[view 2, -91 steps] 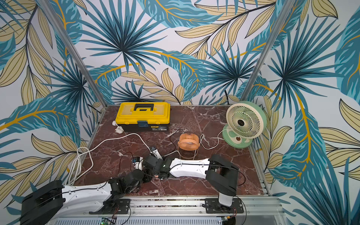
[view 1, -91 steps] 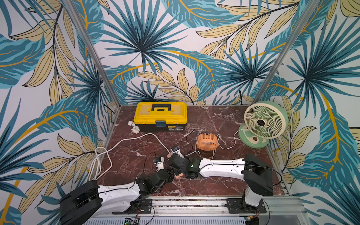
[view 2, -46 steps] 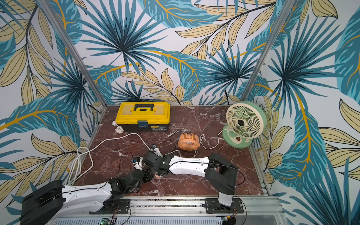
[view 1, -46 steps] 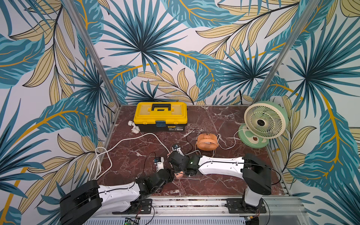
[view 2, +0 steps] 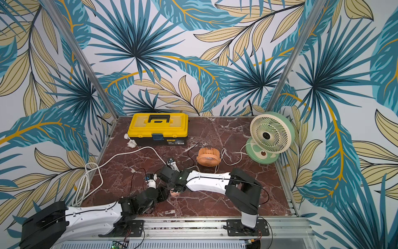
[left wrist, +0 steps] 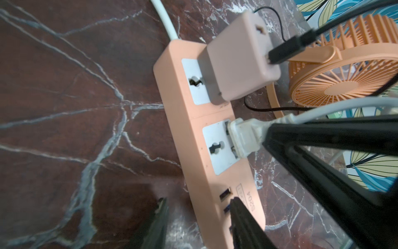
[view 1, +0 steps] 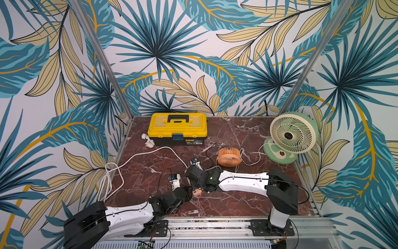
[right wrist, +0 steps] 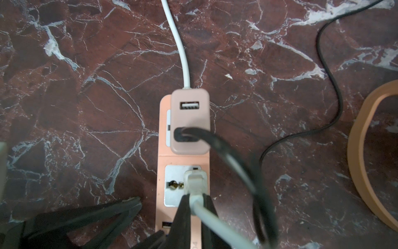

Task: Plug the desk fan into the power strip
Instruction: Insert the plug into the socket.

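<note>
Two plugs sit at the power strip [left wrist: 189,133], which lies at seven o'clock from the orange fan [view 1: 229,156]: a pink adapter [left wrist: 237,60] and a white plug [right wrist: 195,183] pinched in the right jaws. The left jaws stand apart (one finger [left wrist: 243,220] over the USB ports [left wrist: 225,190]).

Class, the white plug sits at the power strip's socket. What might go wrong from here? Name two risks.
One: the right pincer is shut on the white plug; pulling away without opening would likely drag it out of the power strip. Two: the left pincer stands open at the strip's USB end, not clamping it, so the strip may shift or lift.
</note>
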Motion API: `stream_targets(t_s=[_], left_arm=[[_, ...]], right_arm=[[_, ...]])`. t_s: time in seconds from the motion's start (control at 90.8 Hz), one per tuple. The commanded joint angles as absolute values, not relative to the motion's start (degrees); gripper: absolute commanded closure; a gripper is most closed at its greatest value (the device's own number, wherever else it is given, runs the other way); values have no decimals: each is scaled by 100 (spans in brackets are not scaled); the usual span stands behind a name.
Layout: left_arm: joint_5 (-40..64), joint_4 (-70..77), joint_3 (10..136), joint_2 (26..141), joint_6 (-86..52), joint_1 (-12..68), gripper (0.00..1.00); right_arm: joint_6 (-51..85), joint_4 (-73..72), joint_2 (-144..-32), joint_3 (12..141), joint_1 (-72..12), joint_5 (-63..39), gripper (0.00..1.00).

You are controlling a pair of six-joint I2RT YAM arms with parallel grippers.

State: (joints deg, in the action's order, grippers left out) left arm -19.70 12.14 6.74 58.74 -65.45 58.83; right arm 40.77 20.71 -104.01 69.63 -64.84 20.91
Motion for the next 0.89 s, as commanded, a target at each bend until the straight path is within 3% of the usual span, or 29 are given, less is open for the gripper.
stream_targets(t_s=[0.0, 0.253, 0.683, 0.881], left_arm=[[-2022, 1280, 636, 6013, -6539, 5896, 50], [-2122, 1249, 571, 6110, -6703, 5897, 51], [-2277, 987, 513, 6047, -6970, 5896, 52], [-2276, 996, 501, 6038, -6962, 5891, 53]], right_arm=[[4238, 1960, -10506, 6793, -6469, 1922, 100], [4259, 2058, -10419, 6654, -6476, 2067, 98], [4081, 2231, -10224, 6627, -6425, 2255, 69], [3873, 1804, -10045, 6417, -6429, 1948, 65]])
